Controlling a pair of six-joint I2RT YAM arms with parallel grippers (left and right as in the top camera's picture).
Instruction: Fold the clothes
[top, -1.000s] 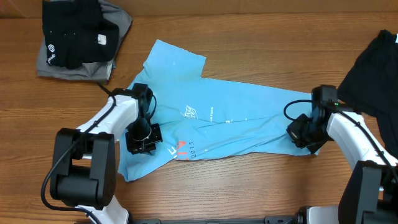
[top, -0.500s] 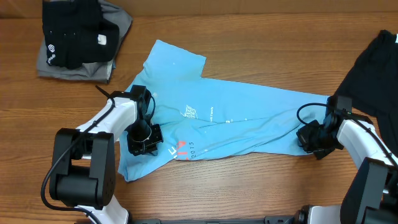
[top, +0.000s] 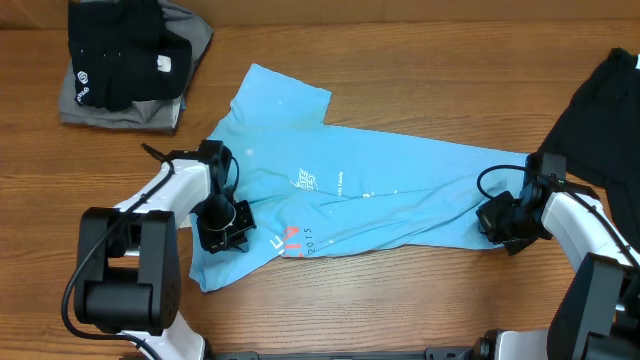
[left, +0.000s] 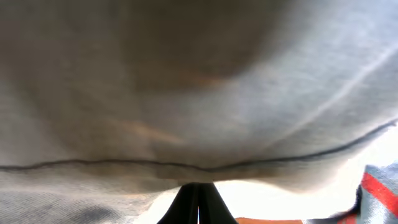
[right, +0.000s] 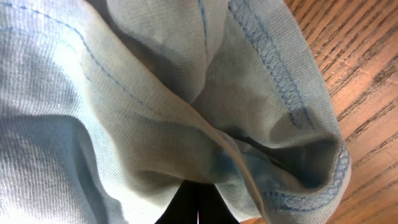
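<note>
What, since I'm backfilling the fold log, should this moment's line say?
task: fold clothes | left gripper: shut on light blue T-shirt | right gripper: shut on its hem | cloth: stretched between them, wrinkled, fold not finished

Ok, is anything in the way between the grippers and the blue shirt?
Nothing visible. The left gripper and right gripper are each shut on the shirt, at opposite ends; the black pile and black garment lie off to the sides.
</note>
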